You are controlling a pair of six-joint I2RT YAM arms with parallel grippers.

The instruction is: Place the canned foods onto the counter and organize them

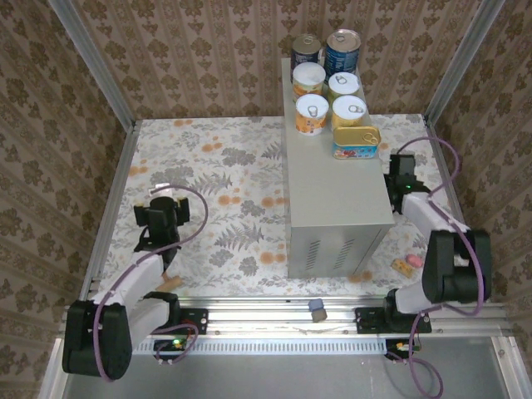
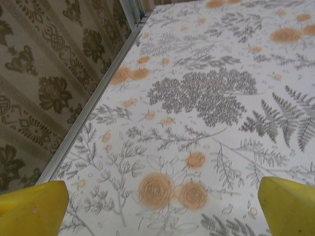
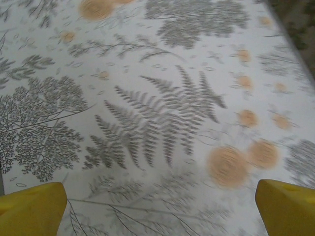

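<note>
**Item 1, near rail:** small teal block [image 1: 317, 309] is lying just in front of the counter [image 1: 332, 199]; not one of the set

**Item 2, left gripper [image 2: 157, 216]:** is hanging over the bare floral table [image 2: 197, 98] with its yellow fingertips spread wide and nothing between them, well apart from the counter

**Item 3, right gripper [image 3: 157, 216]:** is likewise standing wide open and empty over the cloth, just beside the counter's right wall in the top view

**Item 4, counter:** is standing mid-table, the near half of its top bare

**Item 5, canned foods:** all seven are sitting on the far end of the counter
- flat gold-topped tin [image 1: 357, 140] nearest
- four yellow tins [image 1: 312, 112] in pairs behind it
- two dark-blue tins [image 1: 342, 50] at the far edge

**Risk:** the right arm is working close to the box, so a careless swing could be jolting it. The flat tin, sitting by the right edge nearest that gripper, would probably be going over first

**Relation:** no tin is lying between either pair of jaws. The cans are standing above and beyond the right gripper, and far to the right of the left one
</note>
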